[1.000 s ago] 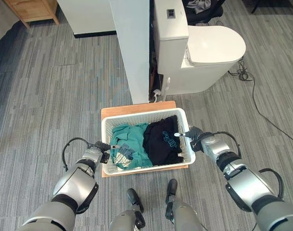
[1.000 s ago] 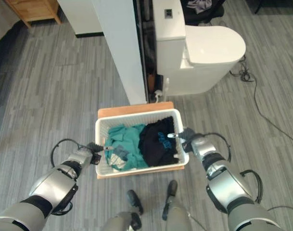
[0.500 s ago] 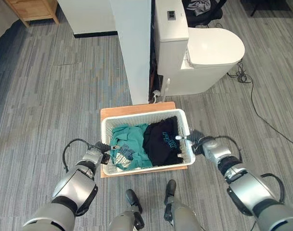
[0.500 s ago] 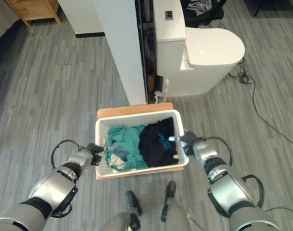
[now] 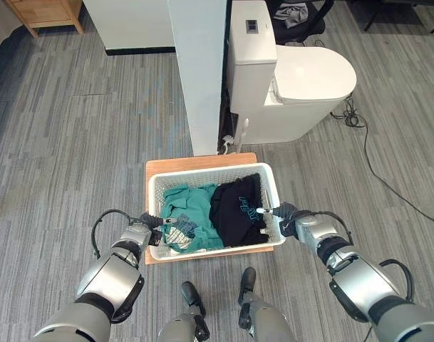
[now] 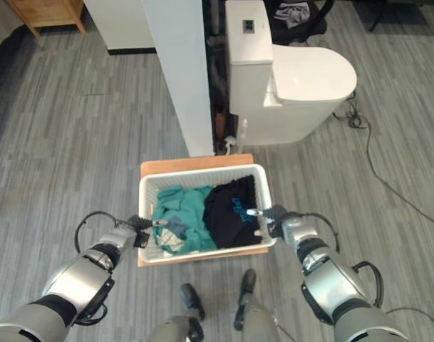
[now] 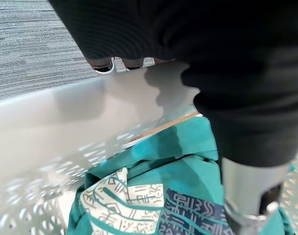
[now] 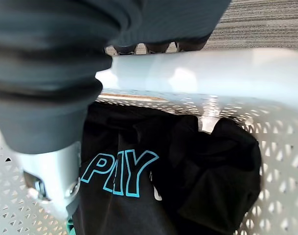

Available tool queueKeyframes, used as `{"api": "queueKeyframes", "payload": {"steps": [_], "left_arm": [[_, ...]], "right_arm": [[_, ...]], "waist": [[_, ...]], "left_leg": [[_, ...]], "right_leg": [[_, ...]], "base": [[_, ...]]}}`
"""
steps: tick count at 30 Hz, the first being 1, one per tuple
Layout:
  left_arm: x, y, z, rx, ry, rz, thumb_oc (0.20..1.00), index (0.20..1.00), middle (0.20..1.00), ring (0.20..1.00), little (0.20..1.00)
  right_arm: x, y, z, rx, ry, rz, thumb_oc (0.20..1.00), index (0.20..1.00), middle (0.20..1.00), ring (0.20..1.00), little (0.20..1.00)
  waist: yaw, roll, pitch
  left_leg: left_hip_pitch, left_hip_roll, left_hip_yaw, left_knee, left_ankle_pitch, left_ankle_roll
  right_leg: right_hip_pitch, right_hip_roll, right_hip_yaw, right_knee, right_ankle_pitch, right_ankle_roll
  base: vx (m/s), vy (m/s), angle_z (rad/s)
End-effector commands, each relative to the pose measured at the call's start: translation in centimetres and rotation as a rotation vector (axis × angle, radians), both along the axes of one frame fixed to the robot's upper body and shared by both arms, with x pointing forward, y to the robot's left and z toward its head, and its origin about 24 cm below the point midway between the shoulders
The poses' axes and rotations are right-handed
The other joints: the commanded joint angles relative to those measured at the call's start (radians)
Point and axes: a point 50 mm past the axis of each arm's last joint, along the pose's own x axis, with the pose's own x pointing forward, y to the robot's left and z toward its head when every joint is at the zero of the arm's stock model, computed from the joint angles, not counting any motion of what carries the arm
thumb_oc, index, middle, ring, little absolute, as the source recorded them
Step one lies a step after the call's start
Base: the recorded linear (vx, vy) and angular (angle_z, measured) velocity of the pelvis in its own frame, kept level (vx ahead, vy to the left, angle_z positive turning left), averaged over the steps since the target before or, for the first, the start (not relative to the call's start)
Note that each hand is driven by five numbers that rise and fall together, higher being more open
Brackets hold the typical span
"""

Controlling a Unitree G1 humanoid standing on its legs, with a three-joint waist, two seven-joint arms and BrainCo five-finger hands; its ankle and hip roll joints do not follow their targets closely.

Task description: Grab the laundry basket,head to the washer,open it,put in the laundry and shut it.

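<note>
A white perforated laundry basket [image 5: 213, 173] is sitting squarely on a low wooden stand [image 5: 195, 162] on the grey floor. Inside it, a teal garment [image 5: 195, 214] with a patterned patch is lying crumpled on the robot's left side, and a black garment [image 5: 234, 208] with teal lettering is bunching up beside it on the right.

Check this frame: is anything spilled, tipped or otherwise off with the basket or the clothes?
Nothing stands out. The white basket sits level on a low wooden stand, with the teal garment and the black garment inside it. The left hand and right hand are open around its opposite rims.
</note>
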Motion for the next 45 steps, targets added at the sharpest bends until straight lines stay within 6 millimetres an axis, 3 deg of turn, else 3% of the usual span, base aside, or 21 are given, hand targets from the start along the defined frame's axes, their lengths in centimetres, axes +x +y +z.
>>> {"api": "queueKeyframes", "payload": {"steps": [1, 2, 3, 9, 14, 22, 28, 30, 32, 38, 45], "left_arm": [[1.3, -2.9, 0.8, -0.089, -0.057, -0.046, 0.2, 0.2, 0.2, 0.2, 0.2], [1.2, -3.3, 0.6, -0.098, -0.057, -0.053, 0.2, 0.2, 0.2, 0.2, 0.2], [1.2, -3.3, 0.6, -0.098, -0.057, -0.053, 0.2, 0.2, 0.2, 0.2, 0.2], [1.2, -5.5, 0.4, -0.114, -0.085, -0.126, 0.2, 0.2, 0.2, 0.2, 0.2], [0.2, -6.9, -0.9, -0.09, -0.053, -0.209, 0.2, 0.2, 0.2, 0.2, 0.2], [-0.9, -8.0, -2.1, -0.08, -0.027, -0.268, 0.2, 0.2, 0.2, 0.2, 0.2], [-1.8, -9.3, -2.9, -0.078, 0.012, -0.317, 0.2, 0.2, 0.2, 0.2, 0.2], [-2.8, -10.0, -3.9, -0.181, 0.048, -0.246, 0.2, 0.2, 0.2, 0.2, 0.2], [-3.0, -10.3, -4.0, -0.23, 0.052, -0.21, 0.2, 0.2, 0.2, 0.2, 0.2], [-3.2, -11.8, -4.0, -0.457, 0.027, -0.044, 0.2, 0.2, 0.2, 0.2, 0.2], [-3.0, -11.5, -3.9, -0.546, 0.014, 0.043, 0.2, 0.2, 0.2, 0.2, 0.2]], "right_arm": [[1.8, 3.8, 2.3, 0.057, -0.111, 0.103, 0.639, 0.639, 0.639, 0.639, 0.639], [1.8, 3.8, 2.4, 0.062, -0.126, 0.104, 0.313, 0.313, 0.313, 0.313, 0.313], [1.8, 3.8, 2.4, 0.062, -0.126, 0.104, 0.2, 0.2, 0.2, 0.2, 0.2], [0.5, 3.6, 2.1, 0.139, -0.198, 0.094, 0.2, 0.2, 0.2, 0.2, 0.2], [-1.8, 2.6, -0.3, 0.148, -0.146, 0.089, 0.2, 0.2, 0.2, 0.2, 0.2], [-4.1, 2.1, -1.9, 0.244, -0.127, 0.064, 0.2, 0.2, 0.2, 0.2, 0.2], [-5.2, 0.9, -3.3, 0.437, -0.084, -0.146, 0.2, 0.2, 0.2, 0.2, 0.2], [-5.5, 1.2, -3.9, 0.613, -0.061, -0.279, 0.2, 0.2, 0.2, 0.2, 0.2], [-5.5, 1.2, -4.0, 0.645, -0.059, -0.318, 0.2, 0.2, 0.2, 0.2, 0.2], [-5.6, 2.1, -4.5, 0.677, -0.049, -0.364, 0.2, 0.2, 0.2, 0.2, 0.2], [-5.9, 1.8, -5.1, 0.672, -0.051, -0.419, 0.2, 0.2, 0.2, 0.2, 0.2]], "waist": [[0.007, 0.001, 0.04], [0.007, 0.002, 0.04], [0.007, 0.002, 0.04], [0.007, 0.007, 0.044], [0.009, 0.013, 0.041], [0.01, 0.021, 0.035], [0.007, 0.03, 0.024], [0.008, 0.034, 0.017], [0.009, 0.036, 0.015], [0.013, 0.049, 0.001], [0.015, 0.06, -0.015]], "left_leg": [[0.035, -0.006, -0.082, -0.03, -0.005, -0.073], [0.035, -0.007, -0.084, -0.03, -0.005, -0.073], [0.035, -0.007, -0.084, -0.03, -0.005, -0.073], [0.028, -0.01, -0.094, -0.03, -0.005, -0.071], [0.035, -0.013, -0.094, -0.03, -0.009, -0.069], [0.038, -0.015, -0.094, -0.03, -0.007, -0.071], [0.045, -0.016, -0.1, -0.03, -0.005, -0.073], [0.047, -0.016, -0.104, -0.03, -0.004, -0.074], [0.048, -0.018, -0.107, -0.029, -0.003, -0.075], [0.054, -0.02, -0.113, -0.03, 0.001, -0.077], [0.063, -0.019, -0.121, -0.03, 0.004, -0.08]], "right_leg": [[0.049, -0.028, 0.045, -0.093, 0.09, 0.12], [0.049, -0.028, 0.045, -0.094, 0.09, 0.121], [0.049, -0.028, 0.045, -0.094, 0.09, 0.121], [0.045, -0.029, 0.043, -0.094, 0.088, 0.121], [0.054, -0.033, 0.041, -0.094, 0.084, 0.122], [0.06, -0.037, 0.039, -0.093, 0.081, 0.124], [0.07, -0.039, 0.035, -0.093, 0.077, 0.124], [0.074, -0.04, 0.03, -0.092, 0.075, 0.123], [0.076, -0.04, 0.03, -0.092, 0.074, 0.123], [0.082, -0.04, 0.03, -0.094, 0.072, 0.121], [0.094, -0.038, 0.027, -0.093, 0.069, 0.117]], "base": [[0.0, 0.0, 0.0], [0.0, 0.0, 0.0], [0.0, 0.0, 0.0], [0.0, 0.0, 0.0], [0.0, 0.0, 0.0], [0.0, 0.0, 0.0], [0.0, -0.013, 0.05], [-0.01, -0.022, 0.1], [-0.01, -0.011, 0.02], [0.0, 0.0, 0.0], [0.0, 0.0, 0.0]]}}
